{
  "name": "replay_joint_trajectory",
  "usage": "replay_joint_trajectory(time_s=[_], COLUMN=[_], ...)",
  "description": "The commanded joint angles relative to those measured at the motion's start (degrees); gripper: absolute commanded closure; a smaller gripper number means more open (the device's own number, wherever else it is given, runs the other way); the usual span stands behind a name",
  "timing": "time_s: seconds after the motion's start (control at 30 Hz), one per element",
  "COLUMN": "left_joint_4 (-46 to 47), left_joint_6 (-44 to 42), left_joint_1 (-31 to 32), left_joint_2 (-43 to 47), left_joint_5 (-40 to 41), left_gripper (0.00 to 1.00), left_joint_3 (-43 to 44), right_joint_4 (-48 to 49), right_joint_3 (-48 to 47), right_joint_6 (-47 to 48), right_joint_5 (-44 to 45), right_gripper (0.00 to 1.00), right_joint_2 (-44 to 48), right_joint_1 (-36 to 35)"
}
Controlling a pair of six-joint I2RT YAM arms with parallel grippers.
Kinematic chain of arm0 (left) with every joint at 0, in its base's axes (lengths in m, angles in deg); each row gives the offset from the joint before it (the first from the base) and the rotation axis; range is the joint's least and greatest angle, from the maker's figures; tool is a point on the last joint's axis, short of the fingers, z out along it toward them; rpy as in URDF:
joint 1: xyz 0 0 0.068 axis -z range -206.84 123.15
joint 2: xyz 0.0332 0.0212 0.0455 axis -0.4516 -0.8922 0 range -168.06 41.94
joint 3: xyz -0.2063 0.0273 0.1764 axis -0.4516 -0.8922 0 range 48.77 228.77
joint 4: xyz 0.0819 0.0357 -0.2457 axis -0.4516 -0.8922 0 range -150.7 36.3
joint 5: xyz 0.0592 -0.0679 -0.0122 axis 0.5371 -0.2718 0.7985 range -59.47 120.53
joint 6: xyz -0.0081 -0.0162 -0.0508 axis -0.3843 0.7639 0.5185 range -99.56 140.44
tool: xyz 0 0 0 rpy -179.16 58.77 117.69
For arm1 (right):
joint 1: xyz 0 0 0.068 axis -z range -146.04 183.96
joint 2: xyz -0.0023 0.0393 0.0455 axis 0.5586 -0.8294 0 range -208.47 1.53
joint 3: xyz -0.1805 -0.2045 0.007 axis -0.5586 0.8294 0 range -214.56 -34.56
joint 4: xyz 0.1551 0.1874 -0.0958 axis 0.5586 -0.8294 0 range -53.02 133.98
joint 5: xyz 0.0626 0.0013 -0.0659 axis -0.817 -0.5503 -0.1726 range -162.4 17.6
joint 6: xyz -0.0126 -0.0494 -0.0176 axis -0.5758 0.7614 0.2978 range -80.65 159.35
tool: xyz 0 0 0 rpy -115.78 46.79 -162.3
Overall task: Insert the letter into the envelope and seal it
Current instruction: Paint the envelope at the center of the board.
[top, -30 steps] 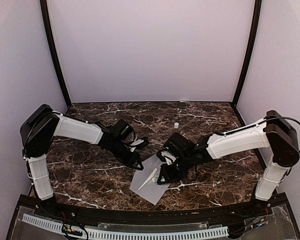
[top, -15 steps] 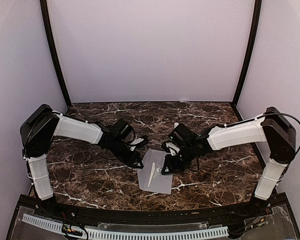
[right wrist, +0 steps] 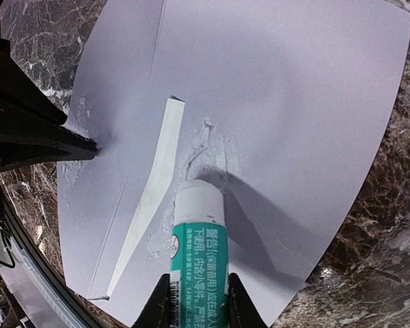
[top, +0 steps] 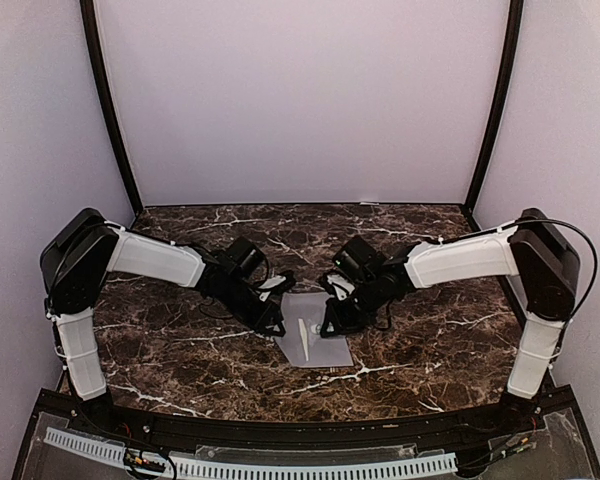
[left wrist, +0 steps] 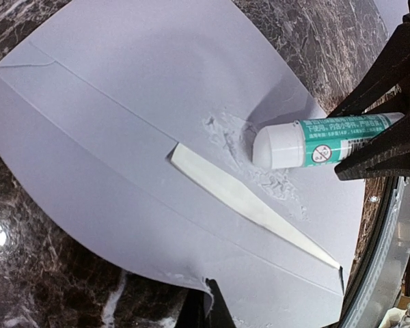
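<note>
Marble, dark brown with white veins, is the table [top: 430, 350] under your 2 arms. Nearest you on it lies the envelope [top: 315, 342], grey and flat, about midway between the arms' bases, with glue smears [left wrist: 222, 133] on its face. The letter [left wrist: 246, 201] shows only as a narrow cream sliver along 1 slanting seam; the rest is out of sight under the grey paper. Your left gripper [top: 277, 323] is clenched on the envelope's left edge, the paper pinched between its fingers. Your right gripper [right wrist: 197, 301] is clamped around a green-and-white glue stick [right wrist: 198, 249], whose white end touches the paper just beside the sliver. Both forearms slant inward and downward from raised elbows at the table's sides. The wrists are bent so the 2 claws meet over the envelope from opposite sides, near each other but apart. Behind them stand pale lilac walls [top: 300, 100].
</note>
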Motion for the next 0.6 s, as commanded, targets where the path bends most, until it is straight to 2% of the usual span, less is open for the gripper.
replay_joint_trajectory(time_s=[0.0, 0.17, 0.47, 0.53, 0.57], left_joint_4=[-1.51, -2.05, -0.4, -0.28, -0.35], left_joint_6=[-0.91, -0.62, 0.64, 0.9, 0.99], left_joint_1=[0.72, 0.74, 0.34, 0.18, 0.16], left_joint_2=[0.02, 0.26, 4.24, 4.69, 4.99], left_joint_5=[-3.26, -1.06, 3.9, 4.34, 4.69], left_gripper=[1.0, 1.0, 1.0, 0.91, 0.81], left_joint_3=[-0.06, 0.36, -0.5, -0.51, -0.48], right_joint_4=[-7.84, -8.27, -9.61, -9.34, -8.95], right_joint_3=[1.22, 0.41, 4.0, 4.75, 5.31], right_joint_6=[0.69, 0.68, -1.42, -1.6, -1.57], right_joint_5=[8.71, 6.63, 3.04, 2.44, 2.1], right_gripper=[1.0, 1.0, 1.0, 1.0, 1.0], right_joint_2=[-6.04, -4.05, 7.16, 9.47, 10.76], right_joint_1=[1.26, 1.18, 0.18, -0.3, -0.58])
